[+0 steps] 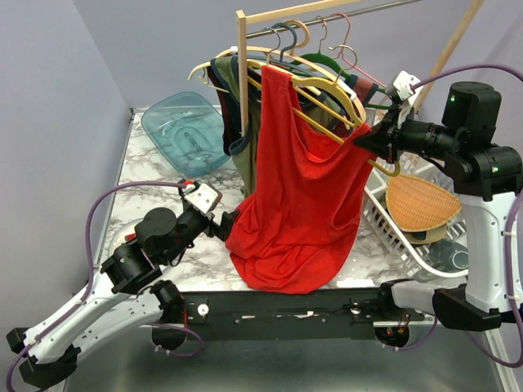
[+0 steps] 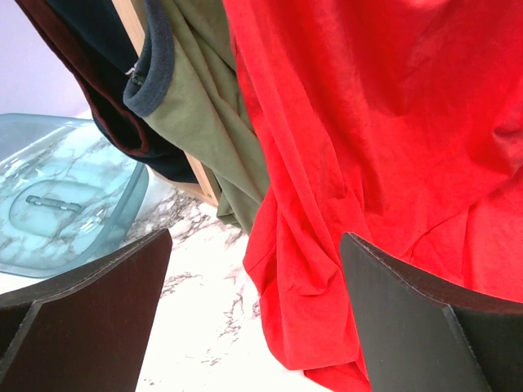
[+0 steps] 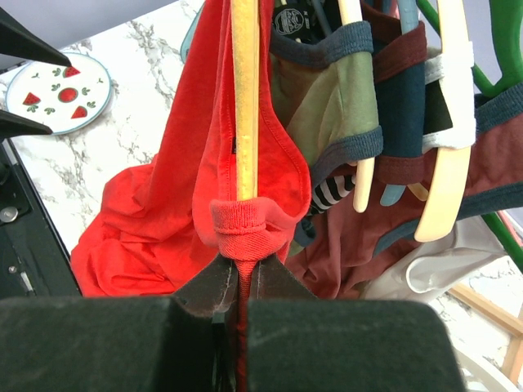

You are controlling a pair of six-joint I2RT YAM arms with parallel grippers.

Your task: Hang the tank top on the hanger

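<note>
Tank top [image 1: 298,188]: plain bright red. Hanger [image 3: 243,98]: mustard yellow. Bench [image 1: 151,175]: white marble, grey veining. Tub [image 1: 184,131] at far left corner: translucent teal. Neighbouring top [image 2: 204,122]: olive green, navy trim. Garment [image 2: 78,73] beside it: dark maroon. Plate [image 3: 91,91]: white, pale blue rim, red watermelon slices, green leaves. Basket lid [image 1: 421,204]: woven tan. Cable [image 1: 131,187]: purple.

Marble table [image 1: 143,163]: tub [image 1: 184,131], basket [image 1: 391,233], tank top [image 1: 298,188]

I can't read a single word, brand or number anywhere here. Just right of the hanger [image 3: 243,98], at the top of the right wrist view, a dark garment [image 3: 290,18] carries a round pale print, too blurred to make out.
</note>
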